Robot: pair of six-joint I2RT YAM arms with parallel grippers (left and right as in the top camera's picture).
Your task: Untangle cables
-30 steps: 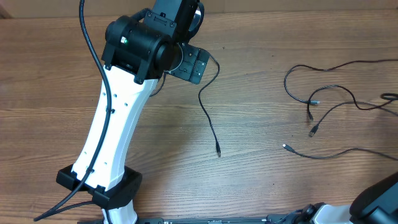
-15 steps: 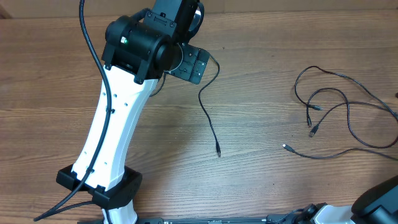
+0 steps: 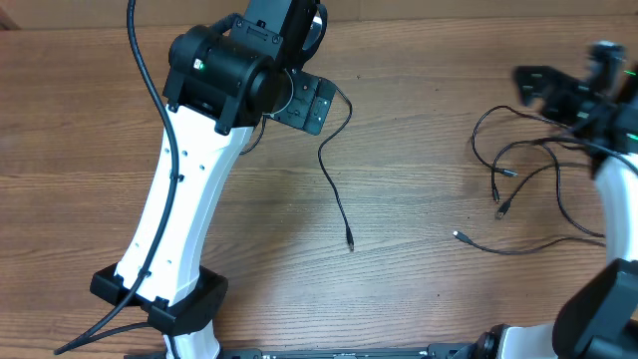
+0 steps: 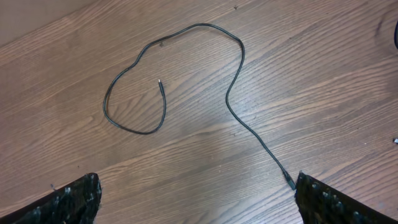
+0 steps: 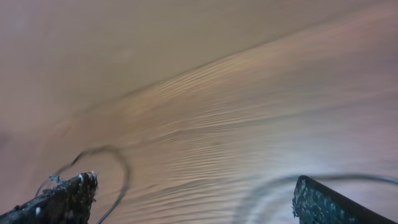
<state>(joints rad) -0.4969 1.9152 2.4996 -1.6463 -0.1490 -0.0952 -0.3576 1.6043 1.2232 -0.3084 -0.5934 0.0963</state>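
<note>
Black cables (image 3: 528, 165) tangled at right of worktop (image 3: 419, 299), newly overhung by right gripper (image 5: 196, 199), spread, empty. Left gripper (image 4: 196, 196) spread, unmoved above separated cable (image 4: 236, 93). Probably poised for another pull.

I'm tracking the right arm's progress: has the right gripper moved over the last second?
Yes. The right gripper has come in from beyond the right edge of the view to the far side, over the tangled cables, while the left arm stayed put.

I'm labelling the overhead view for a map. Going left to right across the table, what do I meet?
left arm → lone cable → tangled cables
</note>
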